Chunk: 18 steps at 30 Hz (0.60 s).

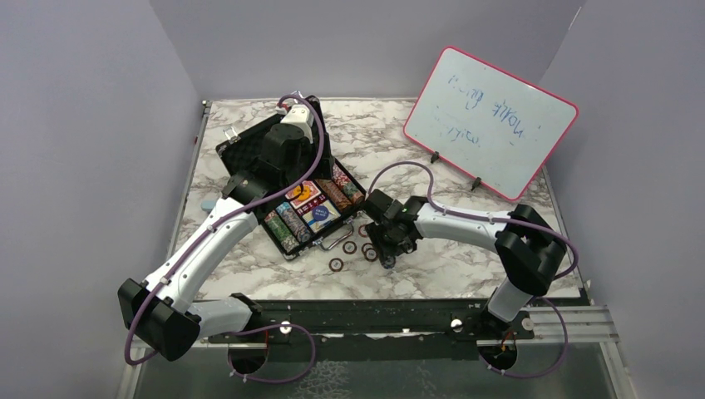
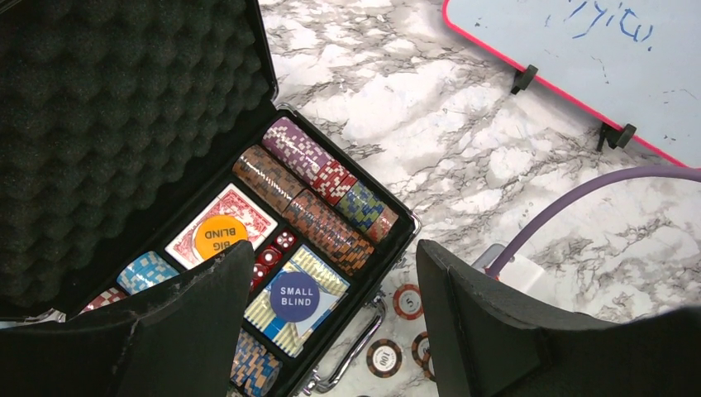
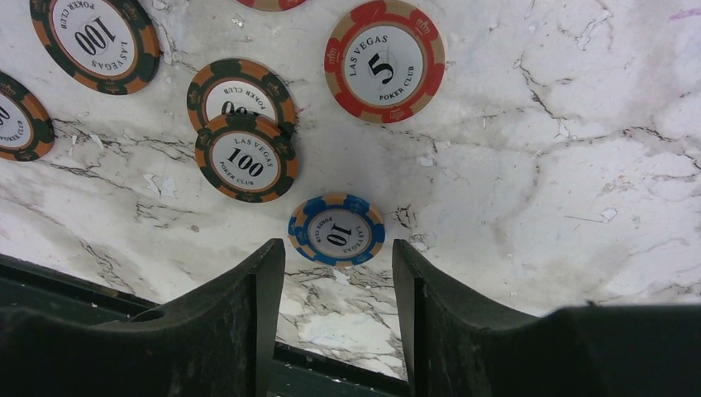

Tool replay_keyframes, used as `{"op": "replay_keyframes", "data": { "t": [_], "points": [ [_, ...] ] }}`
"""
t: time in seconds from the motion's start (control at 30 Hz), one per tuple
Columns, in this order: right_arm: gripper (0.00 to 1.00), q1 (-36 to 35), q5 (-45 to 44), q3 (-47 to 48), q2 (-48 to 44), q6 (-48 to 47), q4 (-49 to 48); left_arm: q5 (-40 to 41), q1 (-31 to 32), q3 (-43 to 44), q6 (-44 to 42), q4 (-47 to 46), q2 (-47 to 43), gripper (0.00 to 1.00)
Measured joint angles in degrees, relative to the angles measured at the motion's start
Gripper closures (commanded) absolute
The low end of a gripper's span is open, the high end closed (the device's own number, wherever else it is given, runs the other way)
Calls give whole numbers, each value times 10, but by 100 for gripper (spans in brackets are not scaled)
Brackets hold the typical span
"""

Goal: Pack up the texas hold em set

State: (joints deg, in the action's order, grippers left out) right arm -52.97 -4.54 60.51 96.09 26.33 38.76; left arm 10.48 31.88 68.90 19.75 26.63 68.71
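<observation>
From above, the open briefcase point(image 1: 245, 150) lies far-left on the marble table point(image 1: 465, 266), and the loose chips point(image 1: 350, 247) near its right side are only tiny rings. The left wrist view shows its chip rows point(image 2: 310, 161), red dice point(image 2: 277, 248), a BIG BLIND button point(image 2: 220, 236) and a SMALL BLIND button point(image 2: 295, 296), under the left gripper point(image 2: 331, 252), spread and empty. The right wrist view reads the chips best: the right gripper point(image 3: 337, 248) is parted, grasping nothing, with a blue 10 chip point(image 3: 336, 230) flat at its tips and a red 5 chip point(image 3: 384, 62) beyond
</observation>
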Motion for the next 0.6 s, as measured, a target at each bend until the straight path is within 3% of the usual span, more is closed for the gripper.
{"op": "replay_keyframes", "data": {
  "t": [0.4, 0.6],
  "points": [
    [32, -2, 10, 0, 18, -12, -1, 0, 0, -1, 0, 0, 0, 25],
    [35, -5, 10, 0, 30, -21, -2, 0, 0, -1, 0, 0, 0, 25]
  ]
}}
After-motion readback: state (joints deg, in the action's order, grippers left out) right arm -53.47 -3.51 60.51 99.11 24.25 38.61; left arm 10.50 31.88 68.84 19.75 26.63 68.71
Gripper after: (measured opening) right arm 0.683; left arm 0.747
